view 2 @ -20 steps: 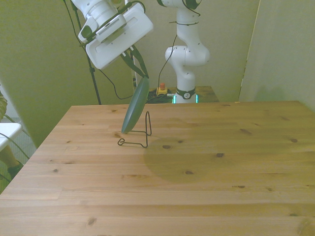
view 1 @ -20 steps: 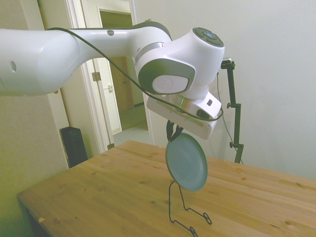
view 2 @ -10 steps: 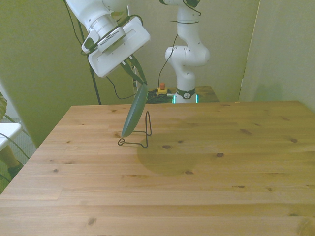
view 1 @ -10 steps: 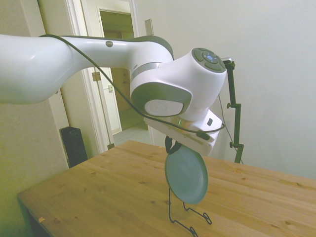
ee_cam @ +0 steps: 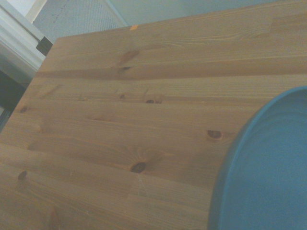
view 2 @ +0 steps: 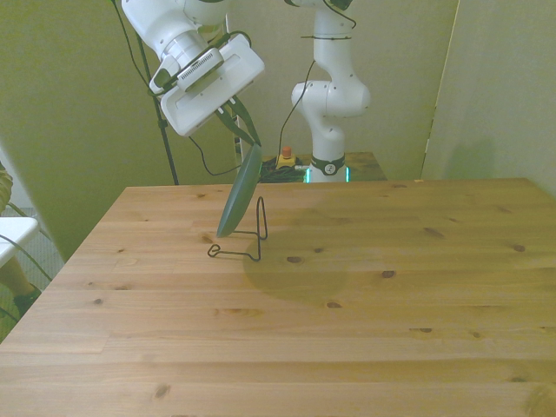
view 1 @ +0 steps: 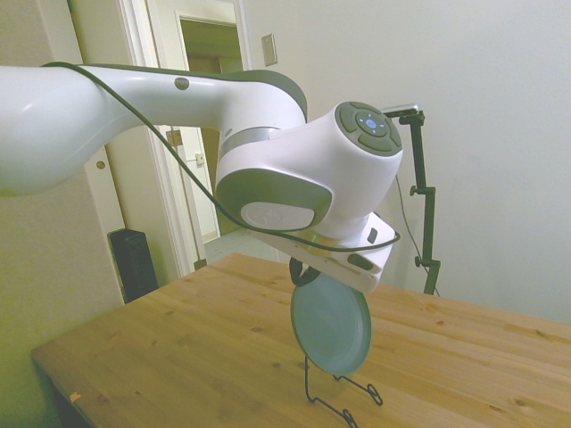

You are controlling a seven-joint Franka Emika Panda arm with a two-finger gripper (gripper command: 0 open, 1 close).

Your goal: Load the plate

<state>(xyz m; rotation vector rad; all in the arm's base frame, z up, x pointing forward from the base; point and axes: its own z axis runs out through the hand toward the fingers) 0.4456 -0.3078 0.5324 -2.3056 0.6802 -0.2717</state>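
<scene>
Above the thin black wire stand (view 2: 247, 234), the round teal plate (view 2: 241, 192) hangs on edge, tilted, its upper rim gripped by the dark fingers of the white arm's gripper (view 2: 244, 135). The lower rim sits low against the stand, on the side towards the front view's left of the stand's upright loop; whether it already touches the wire I cannot tell. In the side view the plate (view 1: 331, 323) covers the upper part of the stand (view 1: 339, 392).

Judgement on the step in hand: seating the plate in the stand. It calls for a slow descent keeping the present lean, so the bottom edge lands between the stand's front hook and back loop, and for release only once the back loop bears the plate. A light wire stand could slide or tip on the wooden table (view 2: 365, 295) if pushed sideways.

Hard to make out: the fingertips behind the wrist housing in the side view, the contact point at the stand's base, and the wrist view, which shows only a soft-focus arc of the plate (ee_cam: 268, 177) over the table planks.
</scene>
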